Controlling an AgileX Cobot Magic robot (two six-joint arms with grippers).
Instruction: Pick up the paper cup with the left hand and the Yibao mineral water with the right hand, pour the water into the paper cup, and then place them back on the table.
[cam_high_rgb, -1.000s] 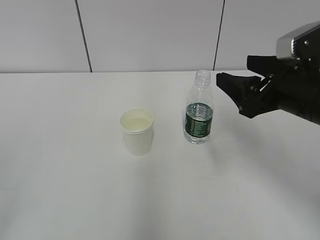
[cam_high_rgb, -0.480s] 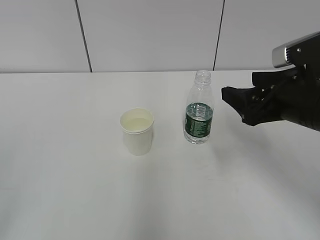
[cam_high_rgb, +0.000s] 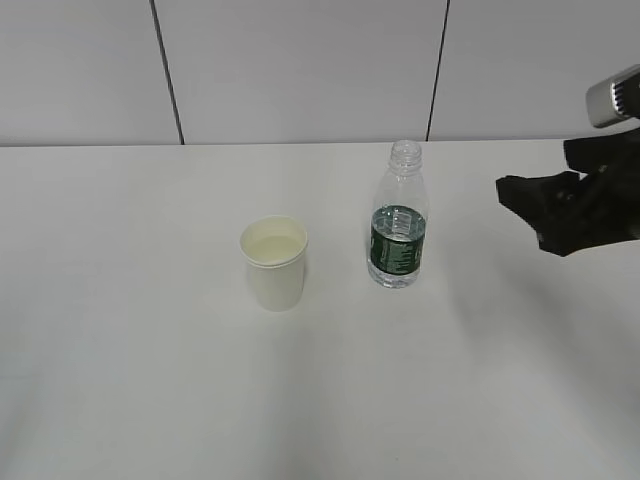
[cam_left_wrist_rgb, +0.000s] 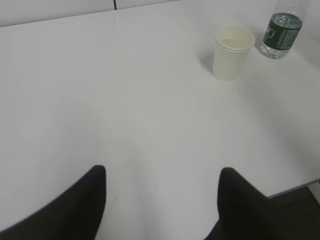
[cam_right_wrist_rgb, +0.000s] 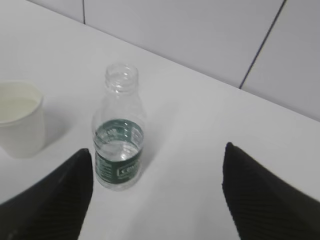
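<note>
Where the exterior view looks down at a slant across the table (cam_high_rgb: 150, 400), the paper cup (cam_high_rgb: 274, 262) stands upright near the middle, and the Yibao mineral water (cam_high_rgb: 399, 217) stands upright just right of it, apart from it and slightly farther back. The bottle has no cap, and its dark green label band wraps the lower body. The right hand (cam_high_rgb: 530, 200) enters at the right edge, raised above the tabletop and well apart from the bottle, holding nothing; its two black fingers point left with a gap between them, and a grey camera block shows above them at the frame edge. The left hand does not appear in this view. As seen from the left wrist view, the left hand (cam_left_wrist_rgb: 160, 200) sits at the near edge with both dark fingers (cam_left_wrist_rgb: 75, 207) spread wide and only bare table (cam_left_wrist_rgb: 125, 100) between them; the paper cup (cam_left_wrist_rgb: 232, 51) stands far off at the upper right, with the bottle (cam_left_wrist_rgb: 281, 31) just beyond it at the right. As seen from the right wrist view, the right hand (cam_right_wrist_rgb: 157, 195) has its fingers (cam_right_wrist_rgb: 55, 200) spread wide; the bottle (cam_right_wrist_rgb: 119, 136) stands upright just beside the left finger without touching it, a little water shows inside at label height, and the paper cup (cam_right_wrist_rgb: 19, 119) sits at the left edge.
</note>
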